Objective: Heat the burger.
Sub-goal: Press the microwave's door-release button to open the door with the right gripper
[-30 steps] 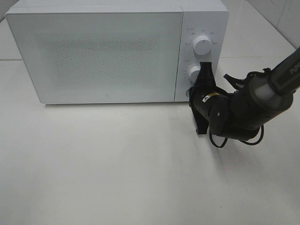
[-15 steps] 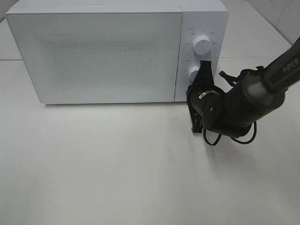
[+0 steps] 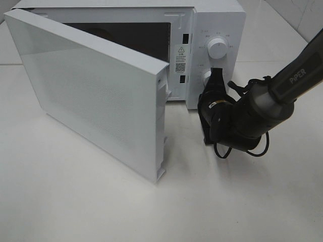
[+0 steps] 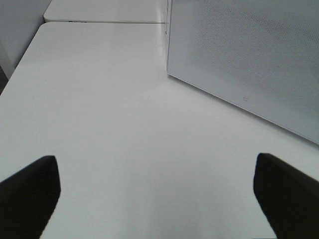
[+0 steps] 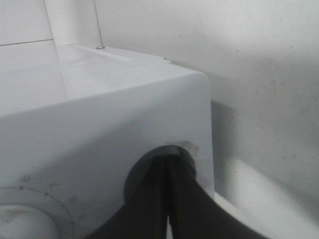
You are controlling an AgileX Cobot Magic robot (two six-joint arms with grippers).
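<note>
Exterior high — right tool (image 3: pixel 215 73) pressed together at microwave panel (image 3: pixel 222 27), door (image 3: pixel 91 96) open, left tool (image 4: pixel 154 167) spread

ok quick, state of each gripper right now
left gripper: open, jaws wide apart, holding nothing
right gripper: shut, jaws together, tip against the microwave control panel, holding nothing

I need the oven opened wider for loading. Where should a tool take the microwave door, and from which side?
Probably the door at its free edge, approached from the front right. It hinges on the left and stands ajar, so that thick upright edge is clear of the microwave body, leaving room for jaws to straddle it.
</note>
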